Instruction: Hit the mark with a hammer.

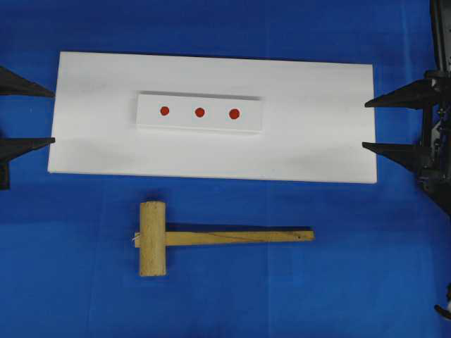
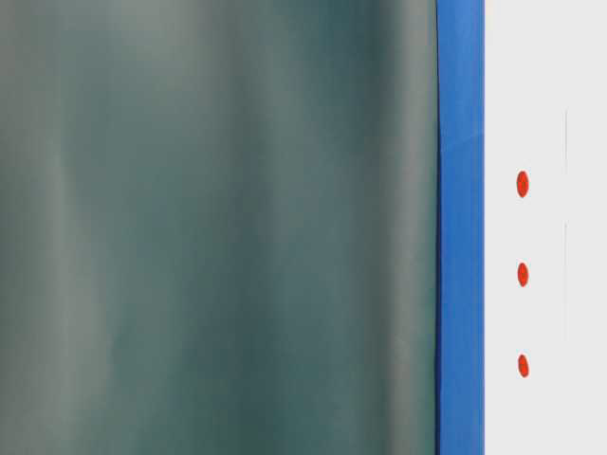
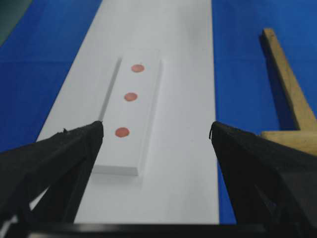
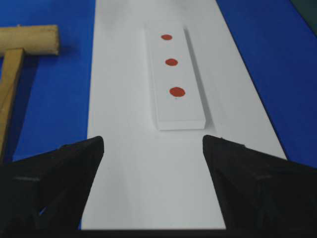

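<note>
below the white board point(image 1: 91, 141) lies the hammer point(image 1: 211, 238); both my claws, left gripper point(image 1: 53, 116) and right gripper point(image 1: 365, 125), gape empty; gripping its handle end risks swinging wide of the red marks point(image 1: 199, 112).

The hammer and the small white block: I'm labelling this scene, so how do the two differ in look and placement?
The hammer is bare light wood, a thick round head on a long flat handle; the small white block is a plain flat slab carrying three red dots. The hammer lies straight on the blue cloth, while the block sits on the big white board. The hammer reaches longer than the block. Both lie flat, lengthwise across the overhead view, untouched by either gripper.
</note>
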Available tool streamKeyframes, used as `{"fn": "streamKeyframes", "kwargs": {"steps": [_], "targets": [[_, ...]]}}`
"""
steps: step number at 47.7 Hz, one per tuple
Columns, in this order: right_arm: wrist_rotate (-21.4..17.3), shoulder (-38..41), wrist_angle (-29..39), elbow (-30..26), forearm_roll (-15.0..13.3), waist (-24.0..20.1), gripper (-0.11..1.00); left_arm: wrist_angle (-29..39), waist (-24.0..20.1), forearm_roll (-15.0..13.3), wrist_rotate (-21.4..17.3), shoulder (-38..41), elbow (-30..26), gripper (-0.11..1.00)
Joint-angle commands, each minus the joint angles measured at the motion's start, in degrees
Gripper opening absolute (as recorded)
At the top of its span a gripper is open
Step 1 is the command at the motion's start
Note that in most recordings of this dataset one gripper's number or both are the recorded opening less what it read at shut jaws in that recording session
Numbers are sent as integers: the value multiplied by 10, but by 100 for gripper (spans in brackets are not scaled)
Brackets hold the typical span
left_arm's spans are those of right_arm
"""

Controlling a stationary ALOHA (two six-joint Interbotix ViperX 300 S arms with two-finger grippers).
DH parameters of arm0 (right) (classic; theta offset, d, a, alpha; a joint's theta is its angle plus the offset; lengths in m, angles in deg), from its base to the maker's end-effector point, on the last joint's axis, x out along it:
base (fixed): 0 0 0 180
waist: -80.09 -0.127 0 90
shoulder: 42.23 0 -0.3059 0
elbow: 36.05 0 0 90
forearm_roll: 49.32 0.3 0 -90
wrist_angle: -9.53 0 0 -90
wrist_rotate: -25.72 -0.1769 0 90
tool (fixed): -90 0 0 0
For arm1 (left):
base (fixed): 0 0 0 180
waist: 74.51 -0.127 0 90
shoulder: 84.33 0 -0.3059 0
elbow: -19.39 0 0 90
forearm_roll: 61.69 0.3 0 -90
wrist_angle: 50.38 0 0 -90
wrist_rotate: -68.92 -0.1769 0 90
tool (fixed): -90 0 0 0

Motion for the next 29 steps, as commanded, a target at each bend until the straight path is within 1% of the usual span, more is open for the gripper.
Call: {"fn": "streamKeyframes", "kwargs": {"steps": [1,29], "targets": [[-1,5,-3,-7,1,0,75,-5,2,1,-1,4,-5,88],[-1,5,-3,-6,0,0,75,-3,2,1,0,4,-5,88]]}}
